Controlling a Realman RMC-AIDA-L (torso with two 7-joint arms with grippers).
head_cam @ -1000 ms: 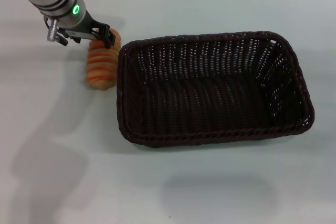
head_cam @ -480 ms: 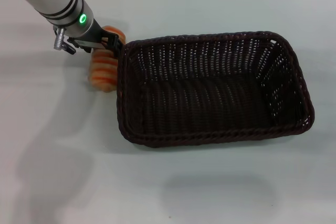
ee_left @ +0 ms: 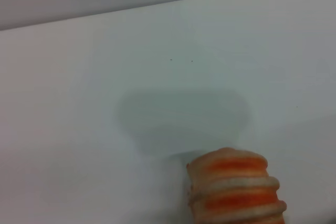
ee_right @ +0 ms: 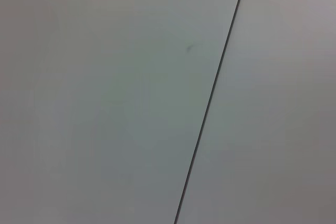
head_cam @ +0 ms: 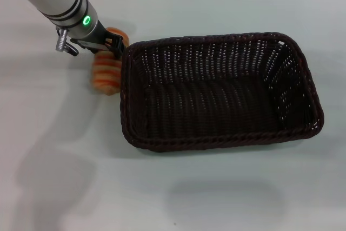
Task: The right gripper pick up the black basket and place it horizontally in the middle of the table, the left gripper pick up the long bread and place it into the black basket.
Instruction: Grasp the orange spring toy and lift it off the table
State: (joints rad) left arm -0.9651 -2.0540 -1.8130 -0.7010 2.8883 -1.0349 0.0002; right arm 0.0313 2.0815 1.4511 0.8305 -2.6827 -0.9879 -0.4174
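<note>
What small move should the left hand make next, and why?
Probably a lift. The left hand sits on the bread, which lies on the table against the outside of the basket's rim. Raise it above the rim before carrying it across.

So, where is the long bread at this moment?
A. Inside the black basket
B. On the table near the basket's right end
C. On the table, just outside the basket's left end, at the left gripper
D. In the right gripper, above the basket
C: the long bread lies outside the left rim of the black basket, with the left gripper on its far end.
</note>
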